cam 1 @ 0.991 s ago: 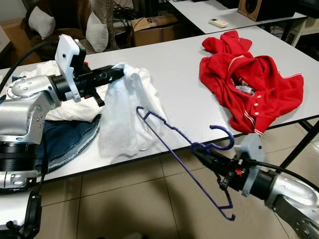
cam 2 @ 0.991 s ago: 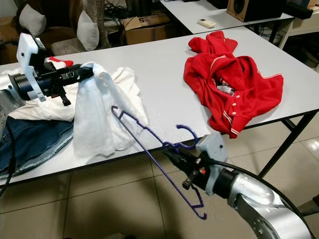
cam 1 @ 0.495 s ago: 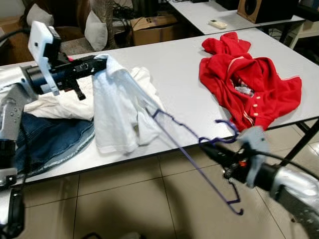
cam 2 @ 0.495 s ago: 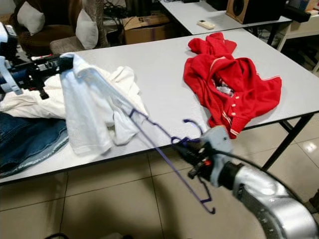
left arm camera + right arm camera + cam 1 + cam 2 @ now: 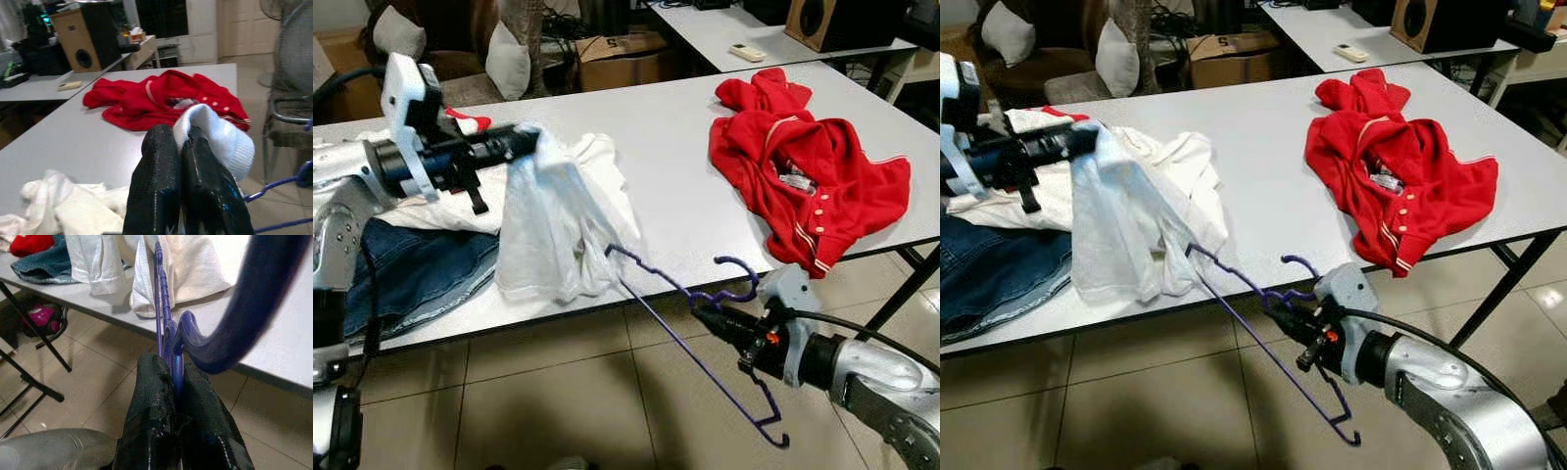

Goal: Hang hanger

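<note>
A purple plastic hanger [image 5: 690, 338] is held out in front of the table's front edge, hook up, one end near the white cloth. My right gripper [image 5: 705, 315] is shut on the hanger's neck [image 5: 168, 352]. A white shirt [image 5: 553, 225] hangs lifted above the table [image 5: 656, 147]. My left gripper [image 5: 524, 142] is shut on the shirt's top, and a fold of white fabric [image 5: 215, 137] bulges between its fingers [image 5: 156, 181]. The shirt's lower part rests on the table near the hanger's tip.
A red jacket [image 5: 803, 166] lies crumpled on the table's right half. Blue jeans [image 5: 421, 269] and more white clothing [image 5: 431, 211] lie at the left. Cardboard box [image 5: 617, 59], cushions and a second table stand behind. Tiled floor lies below the front edge.
The left gripper has moved right with the shirt. The right gripper has brought the hanger lower and closer to the shirt's hem.
</note>
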`<state>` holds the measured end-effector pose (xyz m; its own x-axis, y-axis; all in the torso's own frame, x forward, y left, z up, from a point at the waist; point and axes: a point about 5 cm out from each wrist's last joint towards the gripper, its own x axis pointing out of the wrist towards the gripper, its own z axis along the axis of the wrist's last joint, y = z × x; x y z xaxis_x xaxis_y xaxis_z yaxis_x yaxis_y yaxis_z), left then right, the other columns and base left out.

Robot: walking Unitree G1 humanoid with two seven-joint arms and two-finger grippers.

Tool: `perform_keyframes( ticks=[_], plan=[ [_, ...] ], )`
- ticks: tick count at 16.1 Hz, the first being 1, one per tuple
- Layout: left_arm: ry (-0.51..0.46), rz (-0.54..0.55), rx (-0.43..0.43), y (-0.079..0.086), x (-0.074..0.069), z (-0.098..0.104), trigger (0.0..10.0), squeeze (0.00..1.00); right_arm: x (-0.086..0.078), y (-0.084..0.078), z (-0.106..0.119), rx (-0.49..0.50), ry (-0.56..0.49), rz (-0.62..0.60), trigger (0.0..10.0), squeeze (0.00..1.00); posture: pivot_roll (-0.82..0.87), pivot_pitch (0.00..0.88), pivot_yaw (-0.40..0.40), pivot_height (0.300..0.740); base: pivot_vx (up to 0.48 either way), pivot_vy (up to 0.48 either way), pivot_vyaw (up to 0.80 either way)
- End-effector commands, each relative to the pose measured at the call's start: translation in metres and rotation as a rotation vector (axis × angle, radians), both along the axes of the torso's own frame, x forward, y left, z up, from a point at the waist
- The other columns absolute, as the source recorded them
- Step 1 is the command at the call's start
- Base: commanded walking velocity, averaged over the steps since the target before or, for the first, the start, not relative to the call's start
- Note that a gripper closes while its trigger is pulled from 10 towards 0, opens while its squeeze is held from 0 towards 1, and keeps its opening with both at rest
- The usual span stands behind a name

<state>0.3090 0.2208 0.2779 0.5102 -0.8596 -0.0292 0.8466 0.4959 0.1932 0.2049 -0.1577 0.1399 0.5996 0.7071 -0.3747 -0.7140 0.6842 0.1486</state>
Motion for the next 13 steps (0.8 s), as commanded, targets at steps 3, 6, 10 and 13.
perform_keyframes(
  ticks=[3,6,10,13],
  plan=[
    [-0.008,-0.035,-0.018,-0.004,-0.006,0.006,0.0,0.0,0.009,-0.007,-0.008,-0.055,0.04,-0.1,10.0,0.0,-0.1,0.0,0.06,0.74,0.0,0.0,0.0],
    [0.068,-0.043,0.077,0.001,-0.013,-0.009,0.0,0.0,0.049,-0.036,0.012,0.055,-0.099,-0.509,10.0,0.0,-0.1,0.0,0.056,0.74,0.0,0.0,0.0],
    [0.116,-0.021,0.13,-0.005,-0.017,-0.032,0.0,0.0,0.049,-0.022,0.035,0.317,-0.1,-0.416,10.0,0.0,-0.1,0.0,0.044,0.74,0.0,0.0,0.0],
    [0.139,-0.041,0.13,-0.015,-0.02,-0.042,0.0,0.0,0.04,-0.01,0.014,0.291,0.01,-0.373,10.0,0.0,-0.1,0.0,0.042,0.74,0.0,0.0,0.0]
  ],
)
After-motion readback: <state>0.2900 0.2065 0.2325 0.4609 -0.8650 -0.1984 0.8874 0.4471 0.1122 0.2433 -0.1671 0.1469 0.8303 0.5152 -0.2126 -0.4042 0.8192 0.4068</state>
